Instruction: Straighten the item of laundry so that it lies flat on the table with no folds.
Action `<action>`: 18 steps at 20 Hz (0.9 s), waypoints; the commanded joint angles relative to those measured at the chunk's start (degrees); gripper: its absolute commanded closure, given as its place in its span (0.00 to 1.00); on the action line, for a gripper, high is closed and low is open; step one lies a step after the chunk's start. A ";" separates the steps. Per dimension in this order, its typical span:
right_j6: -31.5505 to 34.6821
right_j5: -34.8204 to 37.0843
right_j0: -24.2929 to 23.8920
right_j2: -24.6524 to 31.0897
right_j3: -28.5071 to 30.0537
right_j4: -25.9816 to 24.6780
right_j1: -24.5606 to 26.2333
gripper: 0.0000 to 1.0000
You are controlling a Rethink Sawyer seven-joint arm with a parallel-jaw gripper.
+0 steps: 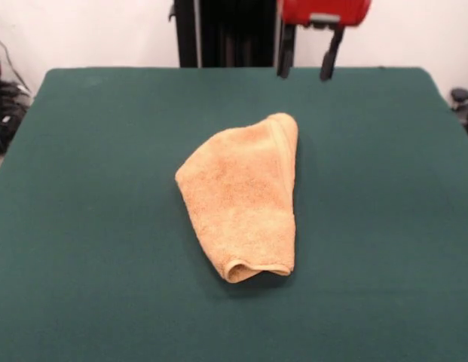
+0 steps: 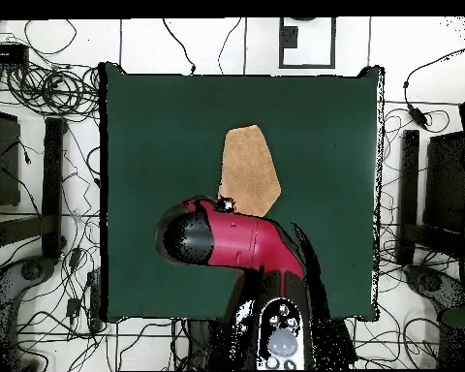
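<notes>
The orange-tan towel (image 1: 241,196) lies folded over on itself in the middle of the dark green table (image 1: 83,188). It forms a tapered shape with a rolled fold at its near end, and a woven band runs along its right edge. No tag shows. My gripper (image 1: 307,64) hangs above the towel's far end, open and empty, clear of the cloth. In the overhead view the towel (image 2: 249,170) lies mid-table (image 2: 149,126), and the red arm (image 2: 241,242) covers the gripper and touches the towel's lower edge in the picture.
The black pedestal (image 1: 218,34) stands behind the far table edge. Dark equipment (image 1: 4,105) sits off the left side. Cables and black stands (image 2: 52,184) ring the table in the overhead view.
</notes>
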 commanded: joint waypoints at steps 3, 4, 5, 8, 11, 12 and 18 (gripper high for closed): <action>13.43 -7.13 -1.13 2.27 -4.52 3.08 8.59 0.00; 13.33 -7.57 -1.33 2.38 -4.06 2.99 8.95 0.00; 13.34 -7.27 -1.36 2.19 -4.23 3.06 9.81 0.00; 12.92 -7.74 -1.52 1.95 -3.46 2.63 11.11 0.00; 12.80 -8.93 -1.49 1.26 -2.60 2.06 11.81 0.00; 12.85 -8.99 -1.33 0.81 -2.47 1.92 12.09 0.00; 13.59 -12.53 -0.31 -0.98 -1.69 1.28 13.86 0.00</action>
